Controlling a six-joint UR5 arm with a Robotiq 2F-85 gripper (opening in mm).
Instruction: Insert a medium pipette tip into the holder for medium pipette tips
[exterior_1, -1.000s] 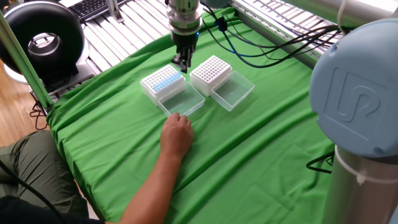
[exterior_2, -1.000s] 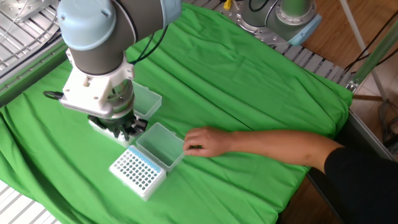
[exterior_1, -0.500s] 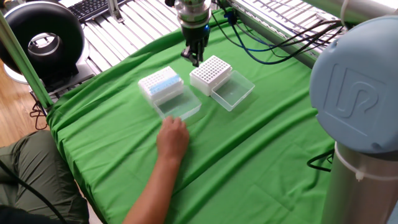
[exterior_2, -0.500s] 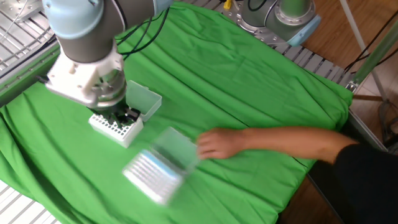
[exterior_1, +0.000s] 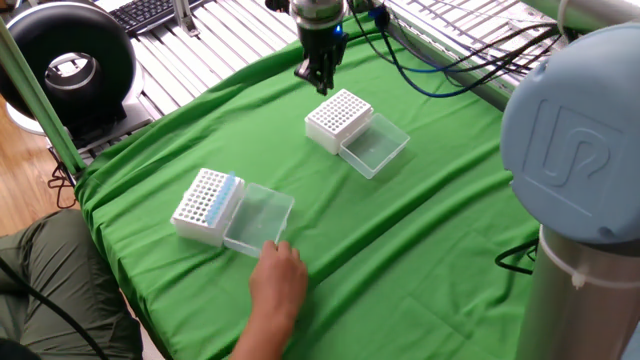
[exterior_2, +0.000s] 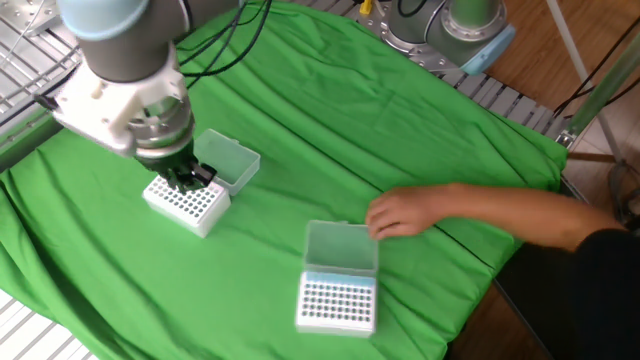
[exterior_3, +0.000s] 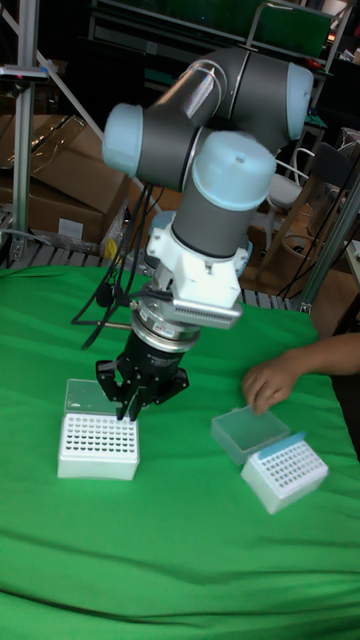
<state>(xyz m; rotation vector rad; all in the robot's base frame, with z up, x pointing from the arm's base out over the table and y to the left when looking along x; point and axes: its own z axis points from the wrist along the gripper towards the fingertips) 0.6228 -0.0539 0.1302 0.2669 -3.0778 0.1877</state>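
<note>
The holder for medium pipette tips (exterior_1: 338, 116) (exterior_2: 187, 206) (exterior_3: 97, 446) is a white block with a grid of holes, its clear lid (exterior_1: 376, 148) (exterior_2: 229, 160) lying open beside it. My gripper (exterior_1: 318, 78) (exterior_2: 186, 181) (exterior_3: 130, 405) hangs just above the holder's far edge, fingers pointing down and slightly apart. No medium pipette tip is visible between them. The second white rack (exterior_1: 205, 204) (exterior_2: 338, 303) (exterior_3: 286, 472), with a blue strip of tips, lies well away from the gripper.
A person's hand (exterior_1: 278, 281) (exterior_2: 400, 212) (exterior_3: 268, 380) rests at the open lid (exterior_1: 259, 218) of the second rack, near the front of the green cloth (exterior_1: 430, 230). Cables (exterior_1: 440, 75) trail behind the arm.
The person's hand dragged the blue-strip rack away from the gripper toward the table's front. My gripper rose from that rack and moved over the far edge of the other holder.
</note>
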